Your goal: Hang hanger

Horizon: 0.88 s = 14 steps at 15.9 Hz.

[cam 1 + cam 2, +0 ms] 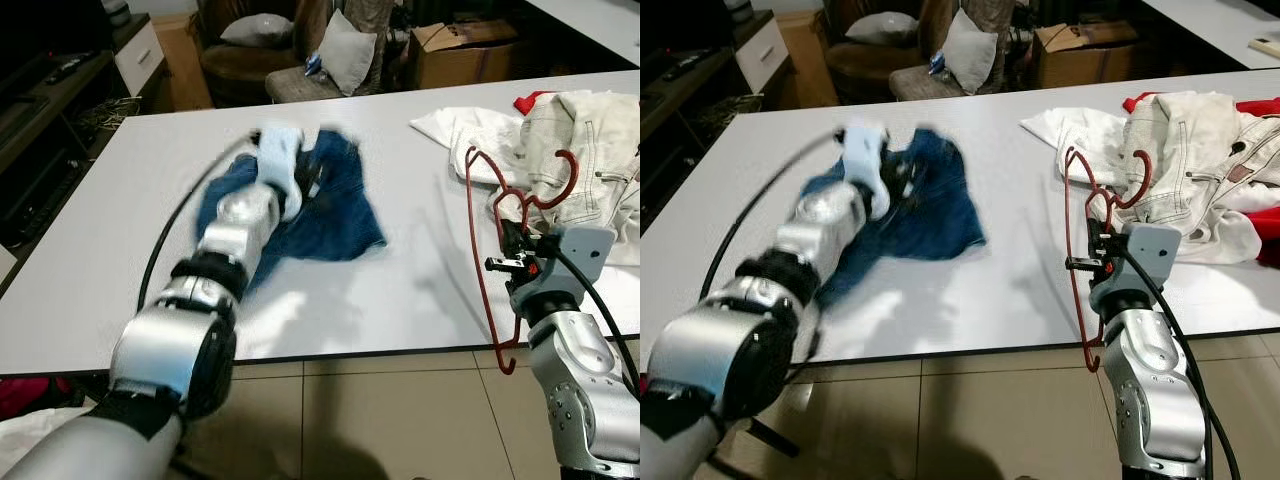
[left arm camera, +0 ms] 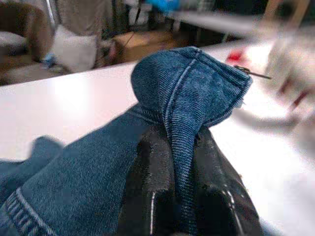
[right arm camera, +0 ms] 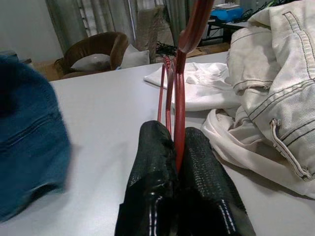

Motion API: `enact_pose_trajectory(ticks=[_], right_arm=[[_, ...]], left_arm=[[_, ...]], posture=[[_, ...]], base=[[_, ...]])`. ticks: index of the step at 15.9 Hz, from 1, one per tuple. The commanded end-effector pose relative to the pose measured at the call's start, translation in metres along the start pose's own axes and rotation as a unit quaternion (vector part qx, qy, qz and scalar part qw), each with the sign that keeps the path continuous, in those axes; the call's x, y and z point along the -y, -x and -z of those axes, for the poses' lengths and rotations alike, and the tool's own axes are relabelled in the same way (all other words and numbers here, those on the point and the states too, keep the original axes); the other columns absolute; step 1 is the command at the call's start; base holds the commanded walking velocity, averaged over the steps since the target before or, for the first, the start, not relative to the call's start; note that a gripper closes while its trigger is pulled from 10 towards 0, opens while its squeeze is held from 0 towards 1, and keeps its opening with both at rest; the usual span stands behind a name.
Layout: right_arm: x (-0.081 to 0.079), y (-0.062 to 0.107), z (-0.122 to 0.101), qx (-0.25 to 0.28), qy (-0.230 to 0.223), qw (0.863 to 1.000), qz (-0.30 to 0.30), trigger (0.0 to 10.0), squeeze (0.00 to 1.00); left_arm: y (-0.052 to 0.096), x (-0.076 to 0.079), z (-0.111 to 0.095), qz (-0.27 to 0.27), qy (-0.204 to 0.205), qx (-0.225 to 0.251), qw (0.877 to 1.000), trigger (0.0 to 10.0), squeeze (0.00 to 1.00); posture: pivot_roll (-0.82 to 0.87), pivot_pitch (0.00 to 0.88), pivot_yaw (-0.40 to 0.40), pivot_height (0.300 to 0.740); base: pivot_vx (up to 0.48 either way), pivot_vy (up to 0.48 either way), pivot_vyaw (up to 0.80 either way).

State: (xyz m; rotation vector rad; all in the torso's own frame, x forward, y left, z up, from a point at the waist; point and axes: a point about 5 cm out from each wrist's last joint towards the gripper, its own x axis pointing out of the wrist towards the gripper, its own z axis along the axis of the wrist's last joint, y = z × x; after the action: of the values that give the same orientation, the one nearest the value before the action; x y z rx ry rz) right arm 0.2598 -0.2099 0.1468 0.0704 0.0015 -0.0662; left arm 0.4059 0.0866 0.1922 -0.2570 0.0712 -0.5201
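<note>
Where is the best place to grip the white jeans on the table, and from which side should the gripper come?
Probably the waistband edge of the white jeans, near the button. It is a thick, stitched fold raised above the table, so fingers can close across it. Come from above on the robot's side; the red hanger in the right gripper crowds the left.

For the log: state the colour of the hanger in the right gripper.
Red hanger, clearest in the right wrist view.
</note>
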Motion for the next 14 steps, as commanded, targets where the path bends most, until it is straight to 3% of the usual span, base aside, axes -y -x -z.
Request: enact_pose_trajectory(ticks=[1, 2, 3, 4, 5, 6, 7, 8, 9, 11, 12, 13, 14], right_arm=[[-0.003, -0.003, 0.001, -0.001, -0.004, 1.0, -0.004, 10.0, 0.0], [-0.004, -0.003, 0.001, 0.001, -0.004, 1.0, -0.004, 10.0, 0.0], [-0.003, -0.004, -0.001, 0.007, -0.006, 1.0, -0.001, 10.0, 0.0], [-0.003, -0.004, -0.003, 0.013, -0.009, 1.0, 0.002, 10.0, 0.0], [-0.004, -0.004, -0.003, 0.016, -0.01, 1.0, 0.003, 10.0, 0.0], [-0.004, -0.004, -0.003, 0.017, -0.012, 1.0, 0.004, 10.0, 0.0], [-0.004, -0.003, -0.003, 0.018, -0.012, 1.0, 0.005, 10.0, 0.0], [-0.004, -0.003, -0.002, 0.018, -0.013, 1.0, 0.006, 10.0, 0.0], [-0.004, -0.003, -0.002, 0.019, -0.014, 1.0, 0.007, 10.0, 0.0], [-0.004, -0.002, -0.002, 0.021, -0.014, 1.0, 0.008, 10.0, 0.0], [-0.004, -0.003, -0.003, 0.022, -0.014, 1.0, 0.008, 10.0, 0.0], [-0.004, -0.003, -0.003, 0.023, -0.014, 1.0, 0.009, 10.0, 0.0], [-0.003, -0.003, -0.004, 0.024, -0.014, 1.0, 0.009, 10.0, 0.0]], left_arm=[[-0.005, 0.007, -0.031, 0.027, 0.081, 0.057, 0.995, 0.0, 0.0], [-0.008, 0.013, -0.049, 0.047, 0.178, 0.098, 0.978, 0.0, 0.0], [-0.008, 0.014, -0.085, 0.08, 0.364, 0.174, 0.911, 0.0, 0.0], [-0.002, 0.0, -0.102, 0.065, 0.469, 0.219, 0.853, 0.0, 0.0], [0.001, -0.009, -0.101, 0.042, 0.485, 0.224, 0.844, 0.0, 0.0], [0.004, -0.018, -0.087, 0.003, 0.41, 0.196, 0.891, 0.0, 0.0], [0.006, -0.017, -0.059, -0.011, 0.261, 0.12, 0.958, 0.0, 0.0], [0.008, -0.011, -0.033, 0.011, 0.12, 0.051, 0.991, 0.0, 0.0], [0.01, -0.005, -0.018, 0.037, 0.035, 0.012, 0.999, 0.0, 0.0], [0.02, 0.008, 0.011, 0.096, -0.032, -0.053, 0.993, 0.0, 0.0], [0.024, 0.007, 0.021, 0.092, -0.047, -0.075, 0.992, 3.5, 0.0], [0.026, 0.003, 0.025, 0.077, -0.056, -0.083, 0.992, 8.2, 0.0], [0.032, -0.005, 0.032, 0.047, -0.091, -0.094, 0.99, 10.0, 0.0]], posture=[[-0.15, 0.0, 0.123, 0.74], [-0.15, 0.0, 0.123, 0.74], [-0.15, 0.0, 0.125, 0.74], [-0.15, 0.0, 0.129, 0.74], [-0.15, 0.0, 0.131, 0.74], [-0.14, 0.0, 0.132, 0.74], [-0.14, 0.0, 0.135, 0.74], [-0.14, 0.0, 0.135, 0.74], [-0.14, 0.0, 0.135, 0.74], [-0.14, 0.0, 0.134, 0.74], [-0.14, 0.0, 0.135, 0.74], [-0.14, 0.0, 0.135, 0.74], [-0.14, 0.0, 0.133, 0.74]], base=[[0.0, 0.0, 0.0], [0.0, 0.0, 0.0], [0.0, 0.0, 0.0], [0.0, 0.0, 0.0], [0.0, 0.0, 0.0], [0.0, 0.0, 0.0], [0.0, 0.0, 0.0], [0.0, 0.0, 0.0], [0.0, 0.0, 0.0], [0.0, 0.0, 0.0], [0.0, 0.0, 0.0], [0.0, 0.0, 0.0], [0.0, 0.0, 0.0]])
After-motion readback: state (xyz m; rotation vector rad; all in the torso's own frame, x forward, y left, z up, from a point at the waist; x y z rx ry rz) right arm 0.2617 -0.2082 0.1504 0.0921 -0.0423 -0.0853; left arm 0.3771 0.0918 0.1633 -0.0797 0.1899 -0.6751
